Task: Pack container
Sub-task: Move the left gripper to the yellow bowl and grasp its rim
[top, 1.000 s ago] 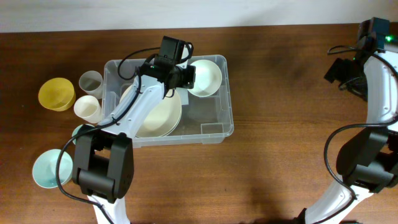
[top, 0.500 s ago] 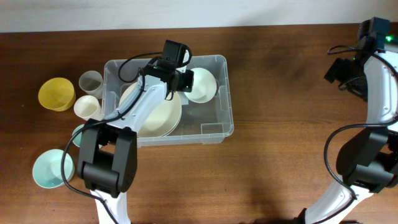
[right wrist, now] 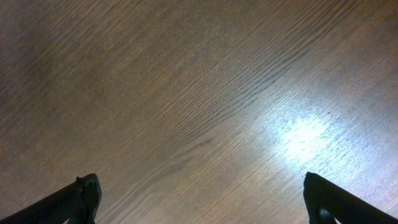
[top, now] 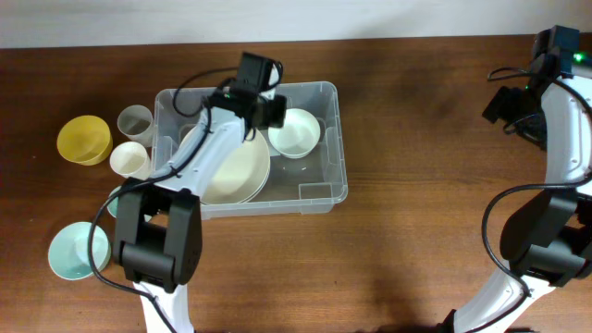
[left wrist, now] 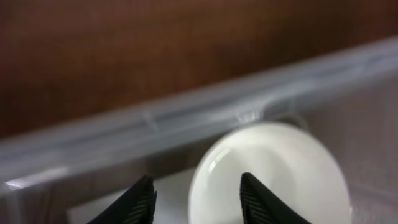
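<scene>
Both pincers are standing spread. My left pincer [top: 271, 113] is hovering over the container [top: 324, 180], which is sitting left of centre on the table [top: 416, 231]. Its fingers [left wrist: 140, 202] are straddling the rim of a small white bowl [top: 296, 132] lying inside beside a large cream dish [top: 231, 171]. My right pincer [right wrist: 199, 183] is hanging over the table's right side, well apart.

The desk [top: 425, 231] was dark, grained wood with a soft sheen that caught the light, the container [top: 314, 171] was clear, glossy plastic, the small white bowl [top: 296, 132] inside looked smooth and shiny, and the broad cream dish [top: 236, 171] beside it seemed duller, nearly matt.
</scene>
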You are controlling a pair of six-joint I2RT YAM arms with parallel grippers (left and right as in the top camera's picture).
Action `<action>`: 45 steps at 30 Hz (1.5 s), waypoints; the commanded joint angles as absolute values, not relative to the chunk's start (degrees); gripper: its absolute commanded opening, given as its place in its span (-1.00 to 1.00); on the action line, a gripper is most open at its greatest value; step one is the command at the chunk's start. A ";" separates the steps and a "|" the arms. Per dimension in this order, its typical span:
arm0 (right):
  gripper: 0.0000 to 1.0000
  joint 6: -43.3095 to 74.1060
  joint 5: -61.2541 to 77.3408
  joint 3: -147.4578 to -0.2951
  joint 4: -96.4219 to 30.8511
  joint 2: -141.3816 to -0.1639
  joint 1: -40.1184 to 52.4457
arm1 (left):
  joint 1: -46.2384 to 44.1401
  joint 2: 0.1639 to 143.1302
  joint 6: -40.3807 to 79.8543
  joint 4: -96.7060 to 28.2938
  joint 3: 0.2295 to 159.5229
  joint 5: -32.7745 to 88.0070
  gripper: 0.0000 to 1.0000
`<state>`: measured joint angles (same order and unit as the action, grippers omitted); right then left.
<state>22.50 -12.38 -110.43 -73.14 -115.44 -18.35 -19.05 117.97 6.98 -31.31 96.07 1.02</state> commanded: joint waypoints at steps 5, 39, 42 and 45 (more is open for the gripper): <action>0.98 22.94 -12.47 -110.41 -73.03 -114.91 -18.39 | -10.02 110.04 5.28 -40.27 110.17 -10.11 0.92; 0.98 22.94 -12.47 -110.41 -73.03 -114.91 -18.39 | 30.06 131.57 23.99 -48.56 99.29 0.84 0.97; 0.98 22.94 -12.47 -110.41 -73.03 -114.91 -18.39 | 30.09 131.57 23.97 -47.83 99.33 0.82 0.78; 0.97 22.94 -12.47 -110.41 -73.03 -114.91 -18.39 | 30.39 131.57 23.94 -47.09 99.70 0.67 0.12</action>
<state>22.46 -12.38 -110.45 -73.14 -115.44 -18.35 30.04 129.88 23.57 -47.64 99.44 -0.62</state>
